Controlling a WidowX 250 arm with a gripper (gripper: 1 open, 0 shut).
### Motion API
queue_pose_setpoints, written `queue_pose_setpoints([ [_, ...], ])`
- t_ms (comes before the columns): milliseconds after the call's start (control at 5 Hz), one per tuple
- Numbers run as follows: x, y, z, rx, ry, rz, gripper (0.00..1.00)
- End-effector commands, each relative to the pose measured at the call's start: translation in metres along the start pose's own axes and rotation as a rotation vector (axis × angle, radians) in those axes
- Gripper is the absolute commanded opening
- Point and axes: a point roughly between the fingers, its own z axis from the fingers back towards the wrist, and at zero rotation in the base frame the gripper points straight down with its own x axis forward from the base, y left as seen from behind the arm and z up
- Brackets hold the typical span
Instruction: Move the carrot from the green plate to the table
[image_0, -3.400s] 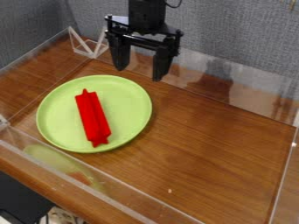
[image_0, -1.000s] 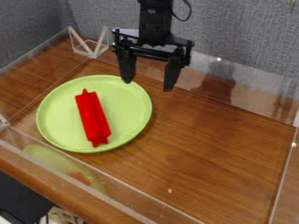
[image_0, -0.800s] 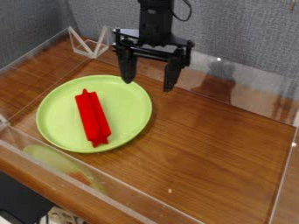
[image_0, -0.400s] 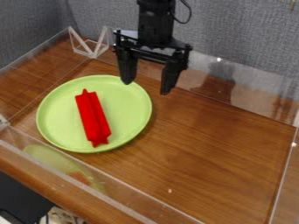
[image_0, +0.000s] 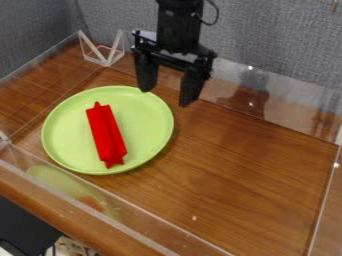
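Note:
The carrot (image_0: 104, 133), a bright red bar-shaped block, lies lengthwise on the middle of the round lime-green plate (image_0: 151, 122). The plate rests on the reddish-brown wood-grain table (image_0: 241, 170). My black gripper (image_0: 168, 83) hangs pointing down over the plate's far right rim, behind and to the right of the carrot and clear of it. Its two fingers stand wide apart, open, with nothing between them.
Low clear acrylic walls (image_0: 107, 205) border the table on all sides. A small white wire stand (image_0: 94, 45) sits at the back left corner. Bare tabletop stretches to the right of the plate.
The gripper has rolled about its vertical axis, so its fingers now look closer together from the camera. It has stayed over the plate's far rim. The carrot and plate have not moved.

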Motion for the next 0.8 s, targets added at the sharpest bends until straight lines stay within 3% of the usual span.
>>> queue_pose_setpoints([
  [0, 0.011, 0.000, 0.027, 0.003, -0.070, 0.073, 1.00],
  [200, 0.020, 0.001, 0.019, -0.001, -0.061, 0.172, 1.00],
  [600, 0.010, 0.000, 0.001, 0.001, -0.029, 0.135, 1.00],
])
